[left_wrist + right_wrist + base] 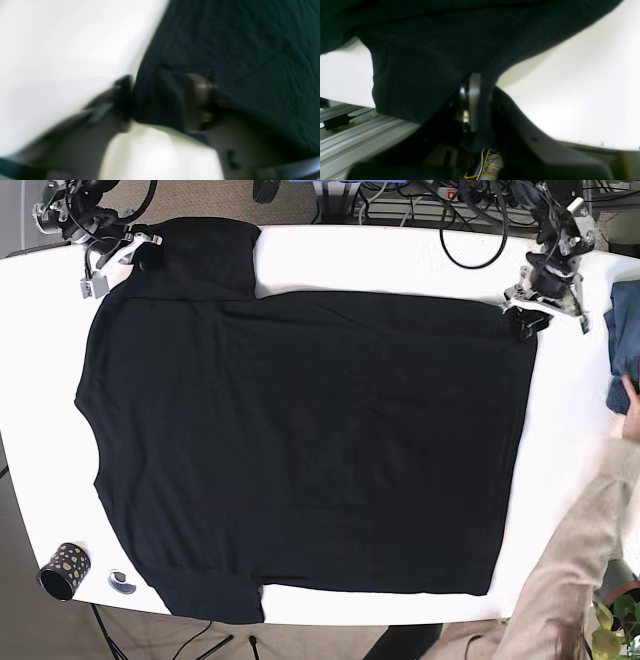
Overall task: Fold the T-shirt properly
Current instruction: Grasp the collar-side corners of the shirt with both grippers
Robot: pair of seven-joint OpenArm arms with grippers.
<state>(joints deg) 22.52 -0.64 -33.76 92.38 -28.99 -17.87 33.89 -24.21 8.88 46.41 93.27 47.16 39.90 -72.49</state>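
A black T-shirt (300, 450) lies spread flat on the white table (400, 255), with one sleeve at the far left corner and another at the near edge. My right gripper (140, 258) is at the far left sleeve. The right wrist view shows it (485, 85) shut on a fold of the dark cloth (432, 50). My left gripper (527, 320) is at the shirt's far right corner. The blurred left wrist view shows it (162, 86) with the shirt's edge (237, 50) bunched between its fingers.
A dotted black cup (64, 570) and a small round object (122, 582) sit at the near left corner. Blue clothing (625, 345) lies at the right edge. A person's beige sleeve (575, 580) reaches in at the near right. Cables (470, 220) run along the far edge.
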